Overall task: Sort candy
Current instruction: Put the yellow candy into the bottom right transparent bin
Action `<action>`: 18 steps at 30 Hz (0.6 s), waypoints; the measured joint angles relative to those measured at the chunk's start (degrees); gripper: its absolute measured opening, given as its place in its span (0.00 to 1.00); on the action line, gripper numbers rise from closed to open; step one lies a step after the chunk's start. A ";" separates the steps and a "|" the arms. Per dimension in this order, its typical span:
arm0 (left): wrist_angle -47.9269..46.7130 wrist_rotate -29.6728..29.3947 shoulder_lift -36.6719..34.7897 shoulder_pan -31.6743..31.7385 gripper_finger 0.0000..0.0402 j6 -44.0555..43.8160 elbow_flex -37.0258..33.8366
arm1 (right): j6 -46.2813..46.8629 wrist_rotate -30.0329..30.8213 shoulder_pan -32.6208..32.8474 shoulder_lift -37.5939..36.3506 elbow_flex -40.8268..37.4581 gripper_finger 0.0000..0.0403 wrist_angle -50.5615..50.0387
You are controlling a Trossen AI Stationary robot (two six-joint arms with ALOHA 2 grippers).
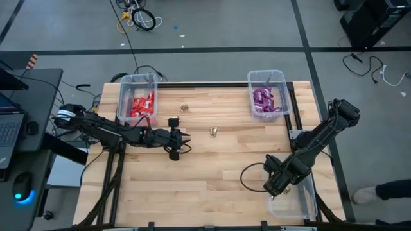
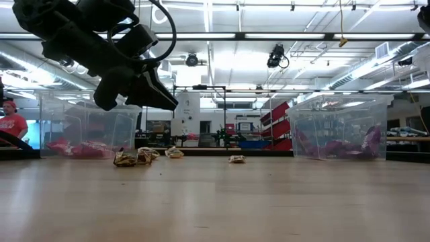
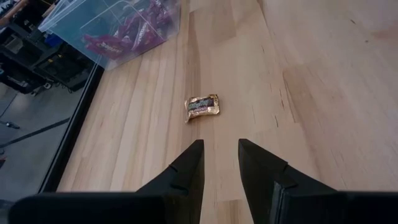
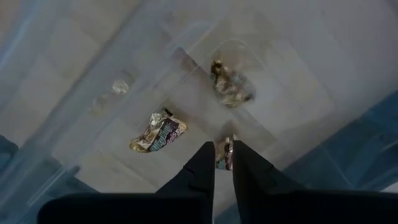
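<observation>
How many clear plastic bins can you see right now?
3. The left bin, at the far side, holds red packets. The right bin, also far, holds purple packets. The third bin, near right corner under the right gripper, holds gold pieces. None seems hidden.

**Left arm stretched level, right arm folded down at the table's corner**

The left arm reaches in from the table's left edge and lies nearly level across the boards, elbow low, wrist straight. The left gripper [image 1: 186, 140] points toward the table's middle and hangs above the surface; its two dark fingers [image 3: 186, 171] stand slightly apart with nothing between them. The right arm bends down from its base at the right edge toward the near right corner. The right gripper [image 4: 224, 163] points downward, its fingers nearly together with nothing between them.
</observation>
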 joint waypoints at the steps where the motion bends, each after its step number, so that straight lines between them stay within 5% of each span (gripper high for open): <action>1: -0.02 0.00 0.00 0.00 0.25 0.00 0.00 | 0.11 0.00 0.00 0.00 0.00 0.12 0.03; 8: 0.35 -0.24 -0.63 -0.86 0.25 0.00 0.00 | 1.15 2.14 0.24 0.02 7.45 0.15 -5.89; 14: -7.76 -0.18 -4.80 -3.98 0.25 -1.43 2.67 | 0.49 15.97 1.93 -0.07 20.70 0.12 -14.78; 18: -21.62 0.52 -8.71 -5.88 0.25 -4.84 6.35 | -5.48 26.54 0.01 -0.07 25.17 0.12 -15.95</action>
